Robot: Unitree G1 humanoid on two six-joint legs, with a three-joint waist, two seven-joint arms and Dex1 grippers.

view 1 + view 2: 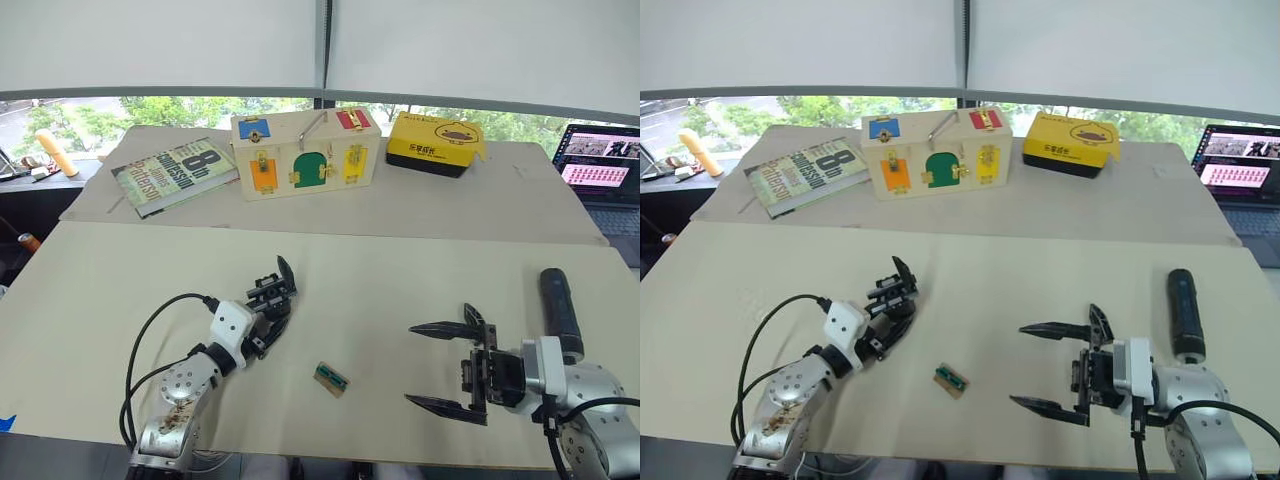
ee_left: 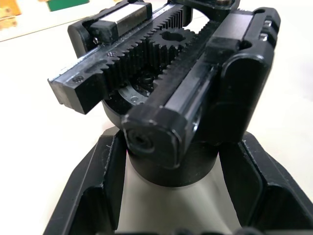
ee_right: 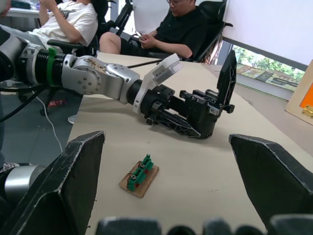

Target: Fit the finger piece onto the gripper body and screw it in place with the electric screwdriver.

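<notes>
Worktop [image 1: 400, 250] is a pale board. Landmark: the gripper body [image 1: 270, 300]. Well behind it sit a toy lock box [image 1: 305, 150], a book [image 1: 175, 172] to its left rear, a yellow box [image 1: 435, 143] to its right rear, and a laptop [image 1: 600, 170] far right of it.

My left hand [image 2: 171, 196] is clamped on the gripper body at its round base, one claw finger sticking up, rack and gear exposed in the left wrist view. My right hand [image 1: 448, 368] hangs well to the right of the gripper body, fingers wide apart, holding nothing. The electric screwdriver [image 1: 560, 308] lies on the worktop further right still, just behind my right wrist. A small green part on a tan card [image 1: 331, 379] lies between my two hands, near the body's front right.

Risks, as I judge them:
- The screwdriver is beside my wrist, not ahead of the fingers, so reaching may knock or roll it.
- The grip on the round base could let the body twist under screw torque.
- The small card is easily swept off.
</notes>
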